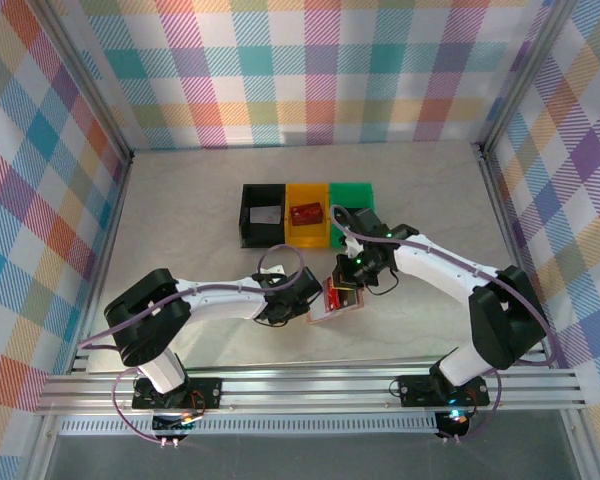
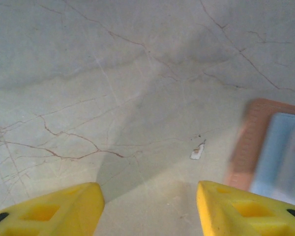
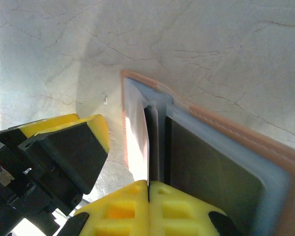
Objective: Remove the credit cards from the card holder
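The right fingers (image 3: pixel 118 211) were pressed together and pinched the lower edge of a thin red credit card (image 3: pixel 136 142). This card stood almost on its edge and rose straight up from the seam between the two yellow fingertips. Its far end was still inside a slot of the card holder (image 3: pixel 226 140). The holder lay open directly in front of the right fingers and to the right of them. Its tan border was on the outside, and a grey-blue panel with a dark pocket was on the inside. In the top view the holder looked a little tilted, and I could not tell how much of it touched the table (image 2: pixel 88 73).

The left fingers (image 2: pixel 64 211) were spread apart, with only the bare marble-like surface between them. They hung just beside the right fingers, on their left side. From the left fingers, the holder was in front and to the right, close but apart from them.

Well beyond both pairs of fingers stood a black bin (image 1: pixel 246 215), a yellow bin (image 1: pixel 307 235) and a green bin (image 1: pixel 352 190), touching side by side. A pale card (image 1: pixel 267 214) lay in the black one and a red card (image 1: pixel 306 212) in the yellow one.
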Controlling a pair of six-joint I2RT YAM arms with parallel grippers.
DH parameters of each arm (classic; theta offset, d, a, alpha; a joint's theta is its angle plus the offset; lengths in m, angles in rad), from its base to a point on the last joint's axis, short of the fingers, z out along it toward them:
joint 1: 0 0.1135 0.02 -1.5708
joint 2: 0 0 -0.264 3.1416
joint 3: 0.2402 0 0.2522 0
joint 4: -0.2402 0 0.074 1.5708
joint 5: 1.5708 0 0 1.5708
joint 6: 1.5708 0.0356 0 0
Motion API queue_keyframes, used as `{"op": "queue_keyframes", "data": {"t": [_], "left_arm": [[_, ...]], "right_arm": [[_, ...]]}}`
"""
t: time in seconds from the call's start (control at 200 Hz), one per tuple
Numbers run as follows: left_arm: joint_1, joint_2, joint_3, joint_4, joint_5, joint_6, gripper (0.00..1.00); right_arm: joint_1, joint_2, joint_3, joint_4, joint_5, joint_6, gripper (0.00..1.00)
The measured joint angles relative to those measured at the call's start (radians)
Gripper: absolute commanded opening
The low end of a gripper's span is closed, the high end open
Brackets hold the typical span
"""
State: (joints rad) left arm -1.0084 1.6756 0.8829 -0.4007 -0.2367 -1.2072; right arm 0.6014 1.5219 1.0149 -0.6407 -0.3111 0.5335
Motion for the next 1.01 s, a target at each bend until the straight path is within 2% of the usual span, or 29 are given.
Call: {"op": "queue_keyframes", "data": {"t": [0.38, 0.585, 0.805, 1.005], "left_arm": [[0.0, -0.01, 0.014, -0.016, 0.008, 0.026, 0.59], [-0.007, -0.062, -0.014, -0.022, 0.044, 0.052, 0.62], [-0.008, -0.355, -0.097, -0.054, 0.051, 0.134, 0.72], [0.003, -0.647, -0.167, 0.037, 0.058, 0.232, 0.83]], "right_arm": [[0.0, -0.011, 0.001, -0.026, -0.015, -0.004, 0.0], [-0.011, -0.108, -0.019, -0.003, -0.03, -0.019, 0.0], [-0.101, -0.27, -0.099, 0.081, -0.076, -0.01, 0.0], [-0.171, -0.381, -0.211, 0.21, -0.141, 0.06, 0.0]]}}
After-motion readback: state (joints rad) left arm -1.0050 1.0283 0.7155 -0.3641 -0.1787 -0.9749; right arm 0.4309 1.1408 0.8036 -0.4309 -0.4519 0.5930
